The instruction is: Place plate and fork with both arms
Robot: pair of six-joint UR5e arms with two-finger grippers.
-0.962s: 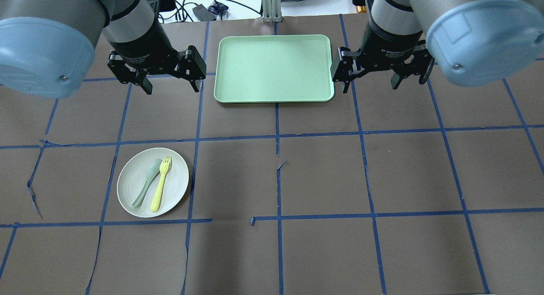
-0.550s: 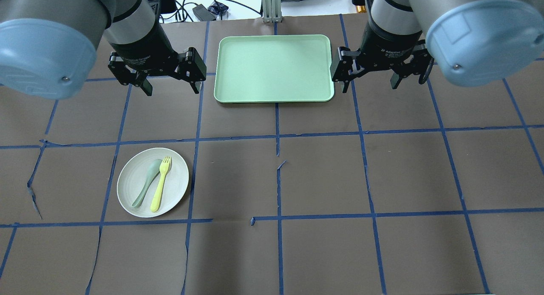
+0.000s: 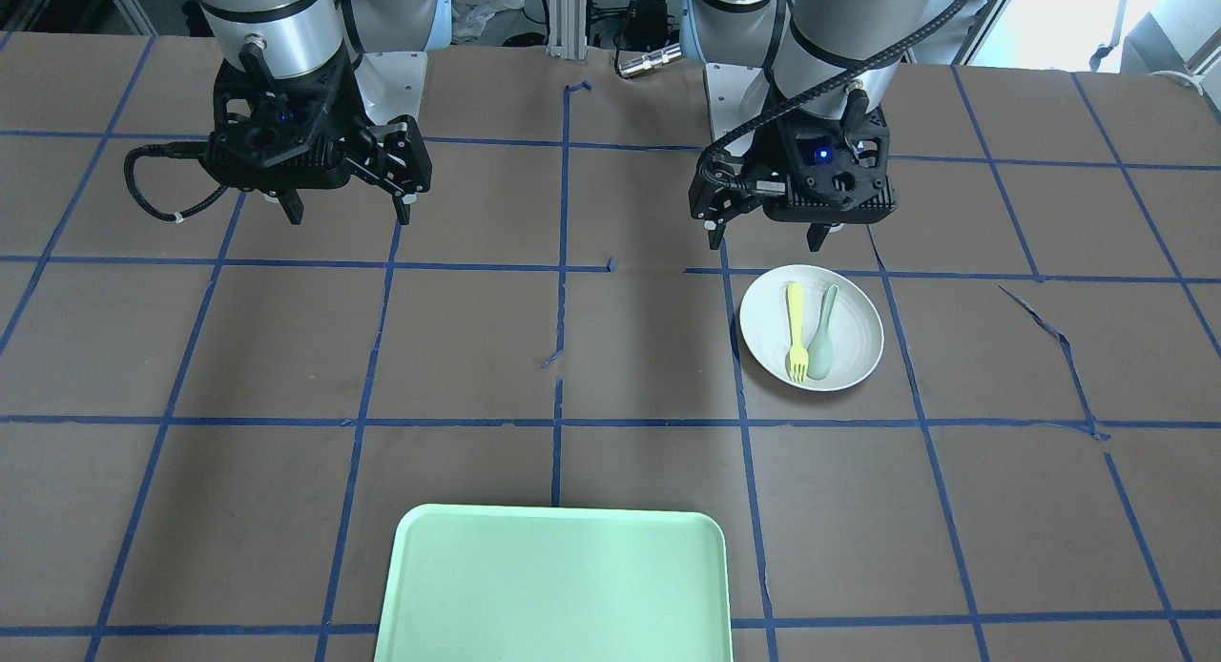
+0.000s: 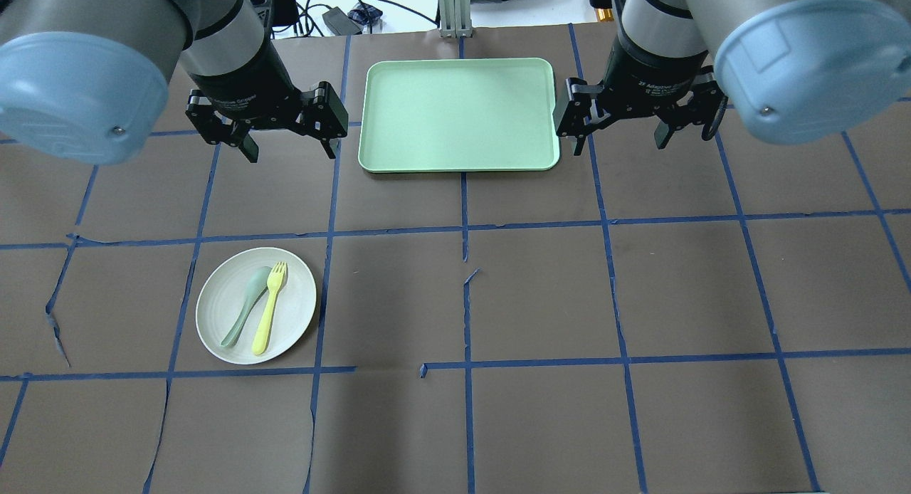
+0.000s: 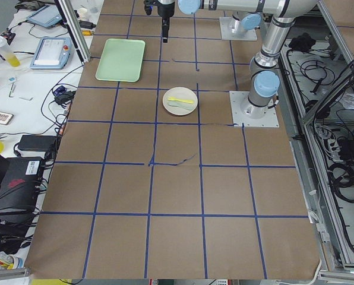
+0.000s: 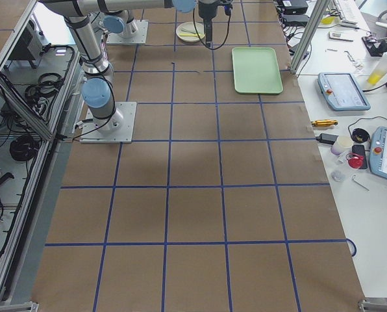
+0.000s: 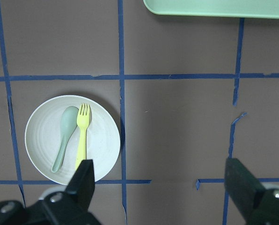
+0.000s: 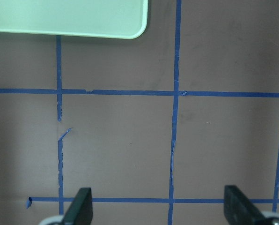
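The off-white plate lies on the table's left front, holding the yellow fork and a pale grey-green spoon side by side. The front-facing view shows the plate and fork too. My left gripper is open and empty, hanging high above the table. In its wrist view the plate and fork lie below and to the left of the open fingers. My right gripper is open and empty, high beside the tray's right edge.
An empty mint-green tray lies at the far middle of the table, between the two grippers. Brown paper with blue tape lines covers the table. Cables and devices lie beyond the far edge.
The left arm has barely moved. The right arm, plate, fork and spoon have not moved.
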